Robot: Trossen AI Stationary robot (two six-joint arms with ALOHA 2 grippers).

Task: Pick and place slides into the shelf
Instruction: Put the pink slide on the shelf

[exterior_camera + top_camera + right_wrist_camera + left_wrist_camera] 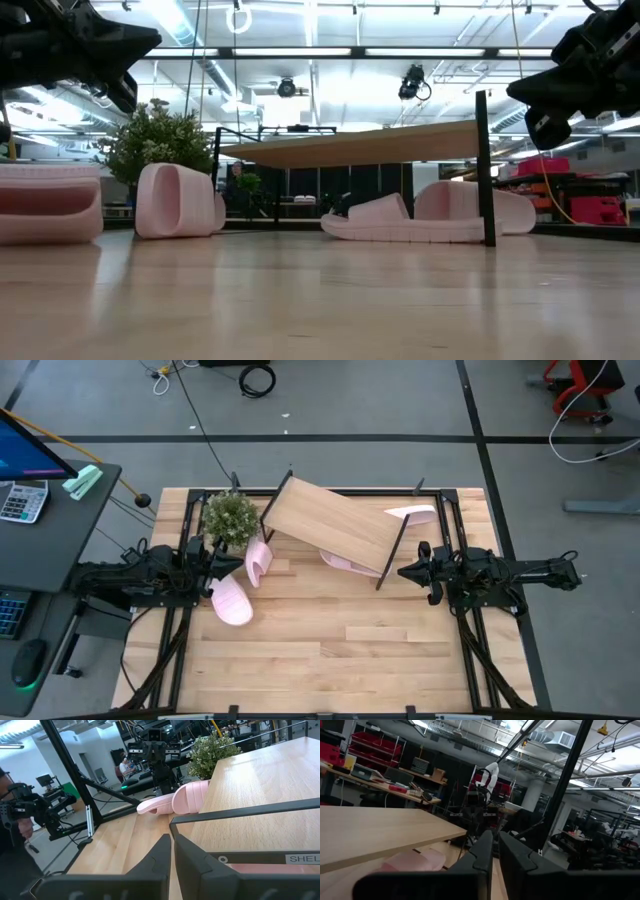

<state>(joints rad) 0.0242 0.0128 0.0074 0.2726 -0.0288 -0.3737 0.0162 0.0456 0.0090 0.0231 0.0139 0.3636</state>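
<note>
Wood shelf [330, 520] frame label reads "SHEL…" | slides [231, 601] off it on the tabletop [330, 650] | left gripper [222, 555] narrow, empty | right gripper [405, 571] narrow, empty

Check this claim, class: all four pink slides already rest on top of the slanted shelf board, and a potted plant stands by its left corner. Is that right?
Not quite. The high view shows the shelf board bare: two slides lie on the table beside the potted plant, and the others lie under or behind the board. The plant part is right.
</note>
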